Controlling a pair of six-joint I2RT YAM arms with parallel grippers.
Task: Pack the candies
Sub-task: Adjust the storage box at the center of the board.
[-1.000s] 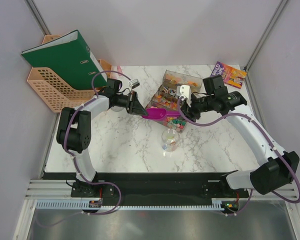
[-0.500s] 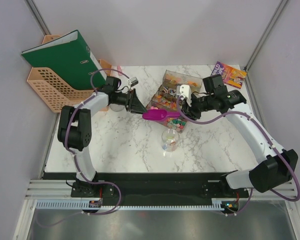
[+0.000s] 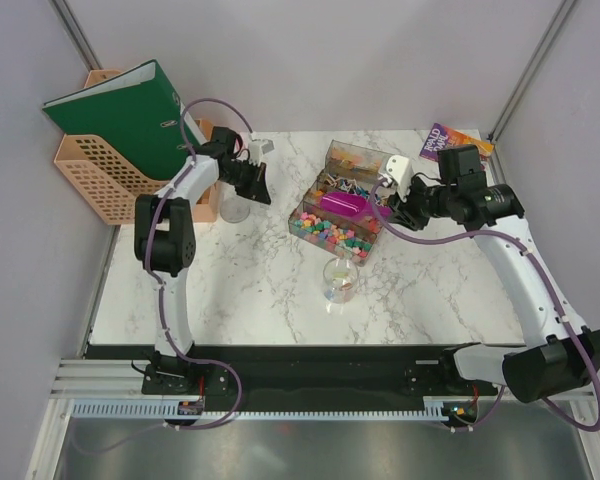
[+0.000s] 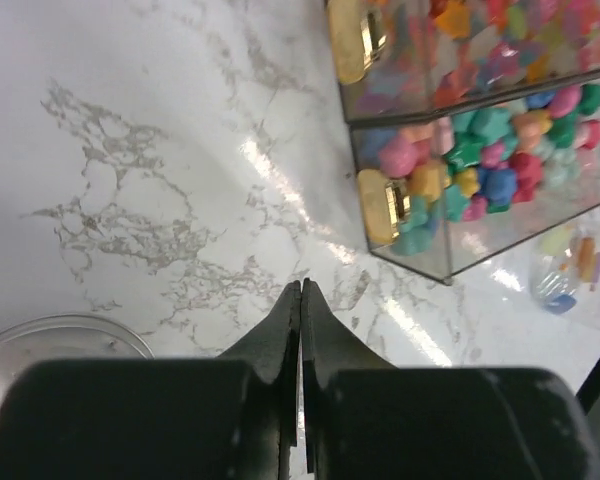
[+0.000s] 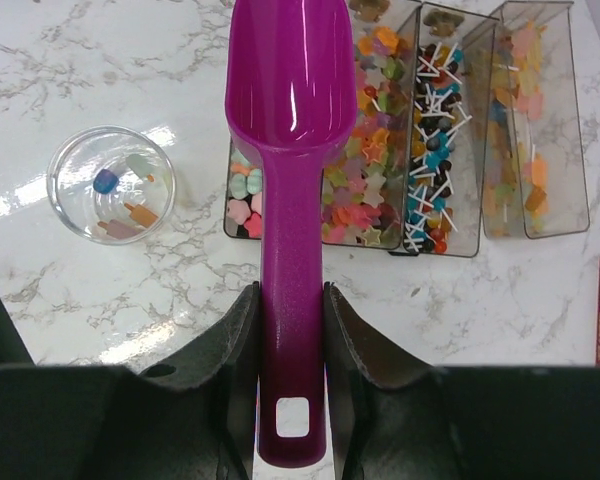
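Note:
The candies [image 3: 332, 232] are small multicoloured sweets filling clear rectangular trays [image 3: 302, 222] at the table's middle. They also show in the right wrist view [image 5: 365, 200] and the left wrist view [image 4: 480, 150]. My right gripper [image 3: 383, 200] is shut on the handle of a purple scoop [image 5: 285, 150] and holds its empty bowl above the trays [image 5: 555, 215]. A small clear round jar [image 3: 341, 279] with a few candies stands in front of the trays [image 5: 110, 185]. My left gripper [image 4: 300, 290] is shut and empty over bare marble, left of the trays [image 3: 265, 188].
A peach file rack with a green binder [image 3: 120, 120] stands at the far left. A clear round lid lies beside the left gripper. A colourful booklet [image 3: 448, 143] lies at the far right corner. The table's front edge [image 3: 280, 347] is black.
My left gripper has drawn back from the scoop toward the far left. My right gripper has moved right and back with the scoop, which now hangs over the trays.

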